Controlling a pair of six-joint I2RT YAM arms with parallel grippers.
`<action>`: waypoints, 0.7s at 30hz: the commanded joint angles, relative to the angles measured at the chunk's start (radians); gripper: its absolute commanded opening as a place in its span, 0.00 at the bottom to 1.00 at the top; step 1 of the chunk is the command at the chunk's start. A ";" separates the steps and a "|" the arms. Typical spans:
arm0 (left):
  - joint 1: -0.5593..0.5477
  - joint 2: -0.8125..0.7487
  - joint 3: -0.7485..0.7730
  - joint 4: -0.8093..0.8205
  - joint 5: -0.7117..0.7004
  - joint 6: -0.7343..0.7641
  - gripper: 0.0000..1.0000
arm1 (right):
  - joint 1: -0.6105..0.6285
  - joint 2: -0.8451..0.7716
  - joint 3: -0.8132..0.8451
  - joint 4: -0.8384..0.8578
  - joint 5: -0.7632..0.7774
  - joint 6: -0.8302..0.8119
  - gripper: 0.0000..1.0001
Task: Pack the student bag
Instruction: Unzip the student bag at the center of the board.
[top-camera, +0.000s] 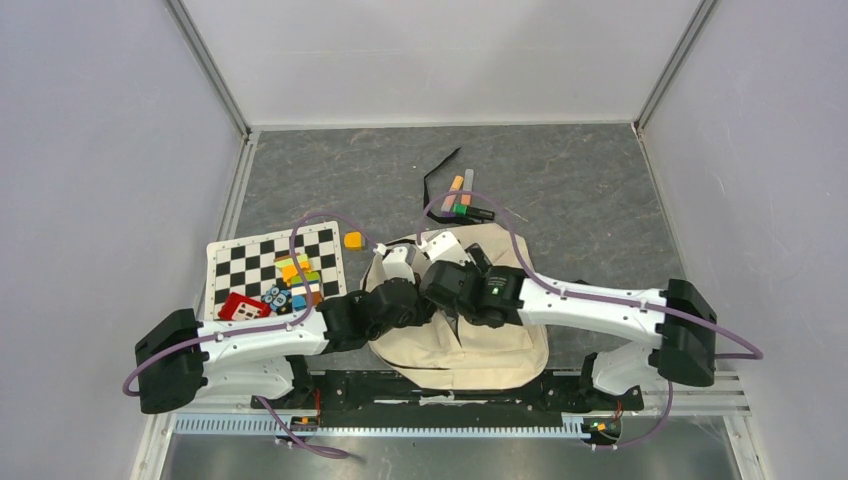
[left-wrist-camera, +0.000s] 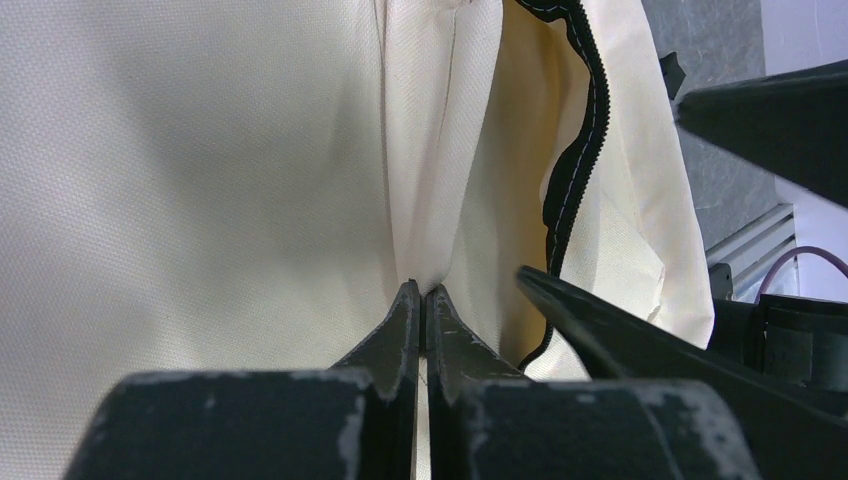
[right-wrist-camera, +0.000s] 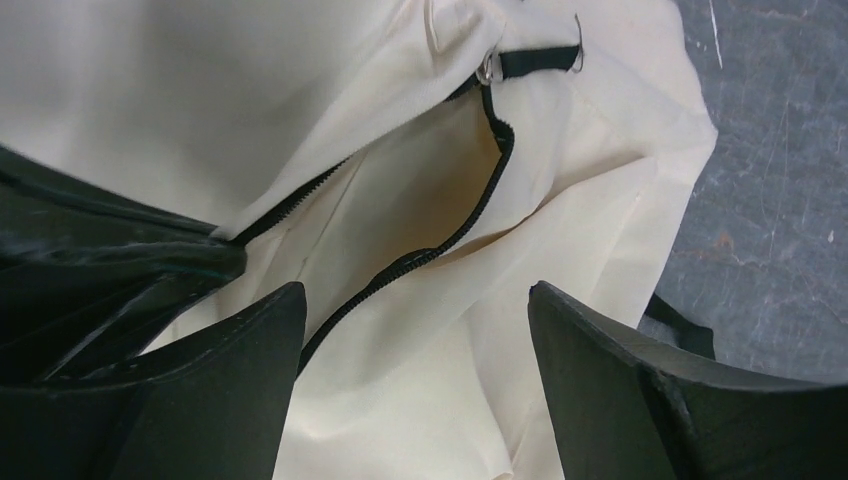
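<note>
The cream student bag (top-camera: 470, 350) lies at the near middle of the table, under both arms. My left gripper (left-wrist-camera: 423, 292) is shut on a fold of the bag's cream fabric (left-wrist-camera: 430, 180), beside the black zipper (left-wrist-camera: 575, 170). My right gripper (right-wrist-camera: 415, 300) is open just above the bag's unzipped opening (right-wrist-camera: 420, 200), with nothing between its fingers. In the top view both grippers meet over the bag, the left gripper (top-camera: 392, 262) next to the right gripper (top-camera: 447, 262).
A black-and-white checkered mat (top-camera: 260, 262) at the left holds several coloured blocks (top-camera: 295, 285) and a red object (top-camera: 240, 306). An orange block (top-camera: 353, 240) lies beside it. Markers (top-camera: 462, 205) and a black strap (top-camera: 440, 170) lie behind the bag.
</note>
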 joint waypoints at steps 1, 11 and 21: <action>-0.008 -0.002 -0.011 0.020 -0.006 -0.010 0.02 | 0.012 0.055 -0.029 -0.013 0.098 0.091 0.86; -0.009 -0.008 -0.023 0.015 -0.016 -0.011 0.02 | 0.017 -0.014 -0.013 -0.177 0.179 0.146 0.40; -0.009 -0.014 -0.034 -0.038 -0.052 -0.044 0.02 | 0.018 -0.183 -0.063 -0.170 0.186 0.157 0.00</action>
